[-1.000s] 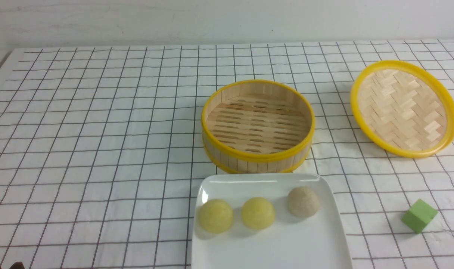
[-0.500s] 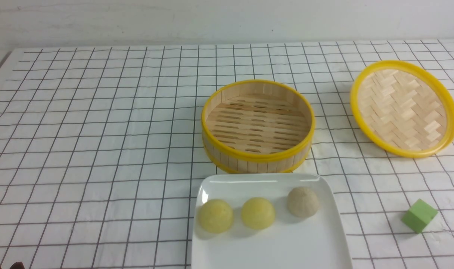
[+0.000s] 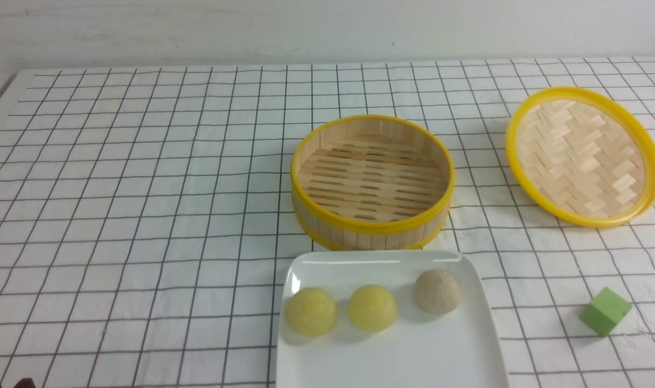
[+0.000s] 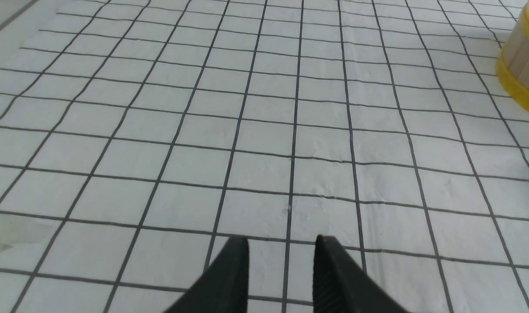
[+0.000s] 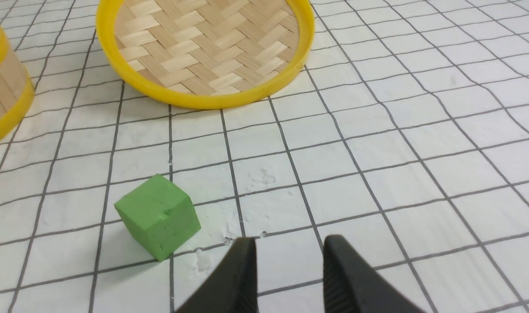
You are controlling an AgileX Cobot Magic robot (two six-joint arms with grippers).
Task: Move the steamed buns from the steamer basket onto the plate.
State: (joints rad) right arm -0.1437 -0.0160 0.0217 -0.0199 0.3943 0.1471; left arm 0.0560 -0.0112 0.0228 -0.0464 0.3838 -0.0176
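Observation:
In the front view the round bamboo steamer basket [image 3: 370, 230] stands empty at the table's middle. Just in front of it lies the white plate [image 3: 408, 358]. On the plate three steamed buns sit in a row: two pale yellow ones [image 3: 311, 311] [image 3: 372, 307] and a greyish beige one [image 3: 437, 291]. My left gripper [image 4: 282, 243] hovers open over bare checked cloth, with the basket's wall [image 4: 523, 65] far off at the frame's edge. My right gripper [image 5: 290, 243] is open too, with nothing between its fingers, beside a green cube [image 5: 158, 215].
The shallow yellow-rimmed woven lid [image 3: 582, 156] lies at the back right, also in the right wrist view [image 5: 203, 48]. The green cube [image 3: 605, 311] sits at the front right of the plate. A checked cloth covers the table.

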